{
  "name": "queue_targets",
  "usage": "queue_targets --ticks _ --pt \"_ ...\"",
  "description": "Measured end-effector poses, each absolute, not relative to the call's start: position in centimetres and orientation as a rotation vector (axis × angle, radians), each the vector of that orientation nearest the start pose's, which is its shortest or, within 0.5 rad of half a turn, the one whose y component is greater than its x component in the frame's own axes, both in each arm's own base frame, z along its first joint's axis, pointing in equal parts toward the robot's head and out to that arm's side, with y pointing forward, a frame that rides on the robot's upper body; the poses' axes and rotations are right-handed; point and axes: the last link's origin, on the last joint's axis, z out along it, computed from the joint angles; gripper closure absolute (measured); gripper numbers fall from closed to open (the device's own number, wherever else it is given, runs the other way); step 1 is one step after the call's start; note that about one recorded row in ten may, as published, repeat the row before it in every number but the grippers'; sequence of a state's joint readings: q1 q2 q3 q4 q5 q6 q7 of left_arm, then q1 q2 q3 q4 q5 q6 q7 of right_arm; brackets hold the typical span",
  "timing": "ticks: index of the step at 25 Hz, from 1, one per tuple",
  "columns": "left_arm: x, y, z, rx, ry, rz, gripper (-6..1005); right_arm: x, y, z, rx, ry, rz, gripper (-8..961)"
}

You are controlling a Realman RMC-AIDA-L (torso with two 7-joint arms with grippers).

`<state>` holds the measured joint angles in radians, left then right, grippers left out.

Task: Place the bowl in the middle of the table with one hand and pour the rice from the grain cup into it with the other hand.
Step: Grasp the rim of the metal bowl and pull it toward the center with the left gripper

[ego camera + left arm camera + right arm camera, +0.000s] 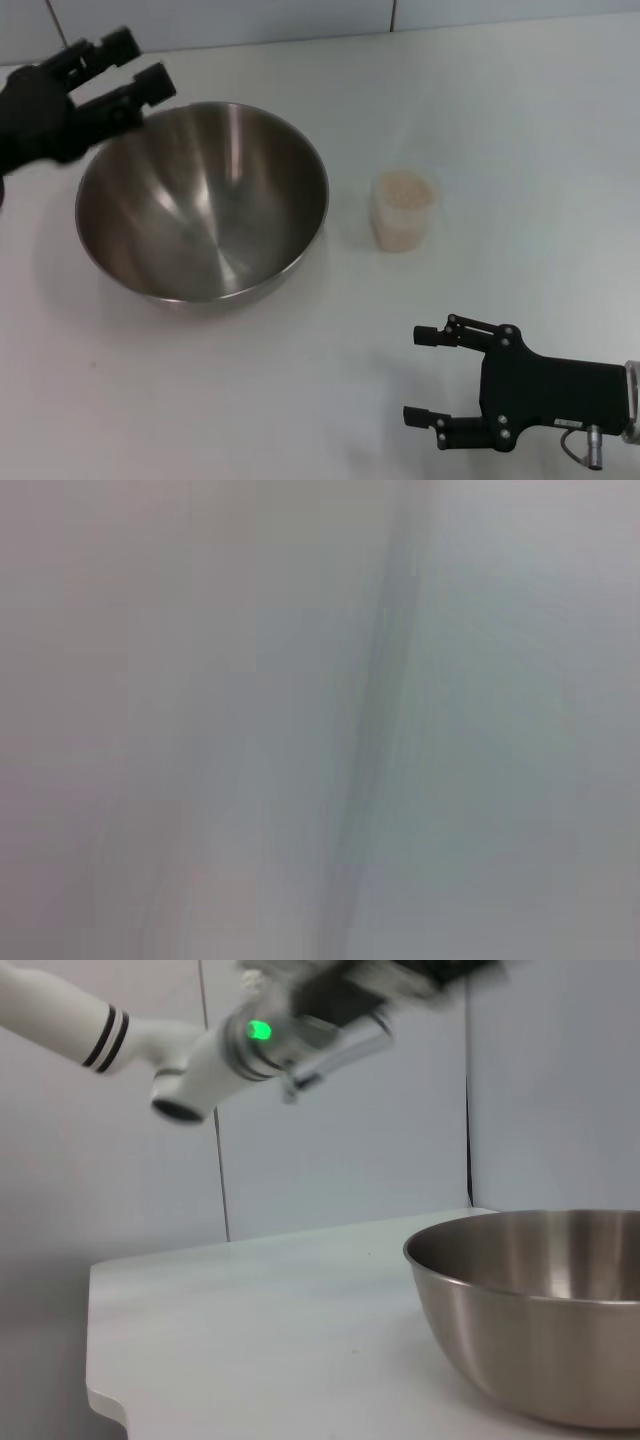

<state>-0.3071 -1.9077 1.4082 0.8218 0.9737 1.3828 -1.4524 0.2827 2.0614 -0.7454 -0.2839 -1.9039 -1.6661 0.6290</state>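
We see the bowl sitting on the white worktop, left of the middle, empty and upright, and the grain cup standing just to its right, apart from it, with the rice filling it near the brim. The relation that matters to us is between the cup and the right tool: the cup lies ahead of that tool and a little to its left, farther from the robot, with bare worktop between them. The right tool lies low near the front edge, its two fingers spread wide and pointing left, holding nothing. We judge it much the nearer of the two to the cup, so the reach for the pour falls to it; the cup stands upright, so a grip from the side suits. The left tool hovers at the far left rim of the bowl, fingers parted and empty, on the bowl's far side from the cup. The left wrist view shows us only blur
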Motion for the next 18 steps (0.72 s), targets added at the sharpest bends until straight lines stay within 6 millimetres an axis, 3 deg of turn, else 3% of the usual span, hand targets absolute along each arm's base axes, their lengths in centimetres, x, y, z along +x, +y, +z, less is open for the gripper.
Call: queue_targets --ticks 1,2,3,7,10,18 --pt "-22.7 34.0 5.2 -2.435 -0.715 -1.059 187 32.0 20.3 -5.0 -2.707 0.273 0.857 132" --pt "-22.7 34.0 5.2 -2.435 -0.715 -1.059 192 31.9 20.4 -4.9 -2.706 0.273 0.858 132" --pt "-23.3 36.2 6.1 -2.332 -0.872 -0.803 198 31.9 20.4 -4.9 -2.705 0.273 0.859 132" --pt "-24.4 38.8 7.8 -2.161 -1.041 -0.54 197 31.9 20.4 -4.9 -2.705 0.27 0.862 132" --pt "-25.0 38.7 7.3 -2.138 -1.156 -0.441 196 31.9 20.4 -4.9 -2.705 0.27 0.862 132" --pt "-25.4 37.7 5.1 -2.253 -1.181 -0.304 194 32.0 20.4 -5.0 -2.708 0.271 0.851 133"
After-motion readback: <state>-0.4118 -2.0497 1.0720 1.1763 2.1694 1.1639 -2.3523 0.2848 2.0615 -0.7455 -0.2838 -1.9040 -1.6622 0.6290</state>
